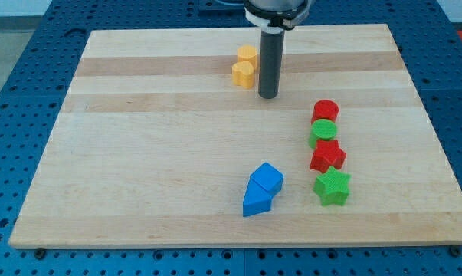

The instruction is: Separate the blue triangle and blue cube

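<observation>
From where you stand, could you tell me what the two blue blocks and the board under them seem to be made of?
The blue cube and blue triangle, touching each other, look like matte plastic, perhaps 3D-printed: uniform colour, faint surface ridging. The board looks like light wood with a smooth finish: pale lengthwise strips and grain lines show. My tip stands well above them in the view, beside the yellow blocks.

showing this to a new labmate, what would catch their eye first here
Probably the dark rod coming down from the view's top, my tip resting just right of two yellow blocks. Next, a column of four blocks at the view's right: red cylinder, green cylinder, red star, green star. Near the bottom centre, the blue cube and blue triangle touch.
</observation>
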